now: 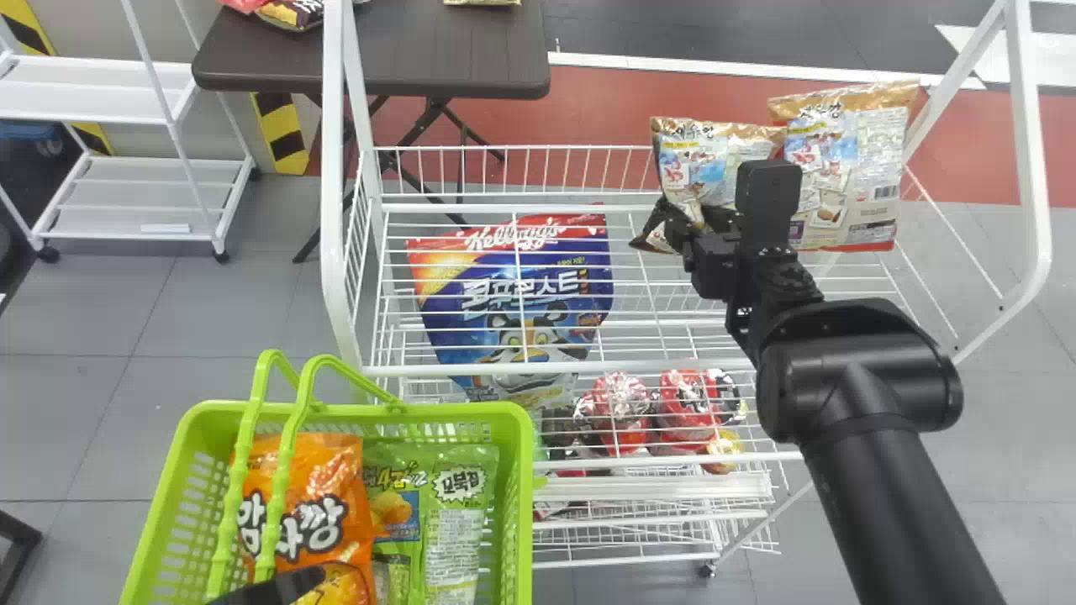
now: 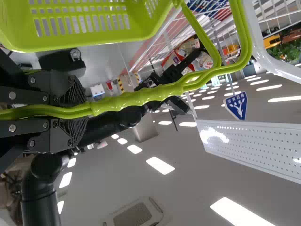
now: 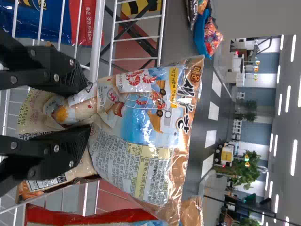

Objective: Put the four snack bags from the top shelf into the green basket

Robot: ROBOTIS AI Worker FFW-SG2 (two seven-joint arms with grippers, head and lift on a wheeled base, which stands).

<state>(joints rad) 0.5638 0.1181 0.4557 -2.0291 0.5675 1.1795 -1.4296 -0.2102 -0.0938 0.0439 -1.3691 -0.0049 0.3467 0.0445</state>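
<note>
1. the held snack bag [image 3: 141,113] is over the top shelf [image 1: 622,367], pinched near one end by the right end effector [image 3: 89,107]; it still has to go into the basket.
2. a matching snack bag [image 1: 857,176] is beside it, near the rack's right side, and looks like the last one left to fetch.
3. the green basket [image 1: 523,496] has an orange bag [image 1: 345,487] and green packaging [image 1: 458,512] inside; i can't tell how many green bags that makes. i'd guess the job is about half done, with the third bag in hand.
4. the left end effector [image 2: 87,109] is closed around the basket handles [image 2: 136,96], which rise over the orange bag and could snag a bag coming in.
5. the white post [image 1: 334,168] and the shelf's front rail need clearing.
6. a blue cereal bag [image 1: 521,294] seems to sit below the top wires; red packs [image 1: 689,407] are lower, and a dark bench [image 1: 437,50] is behind.
</note>
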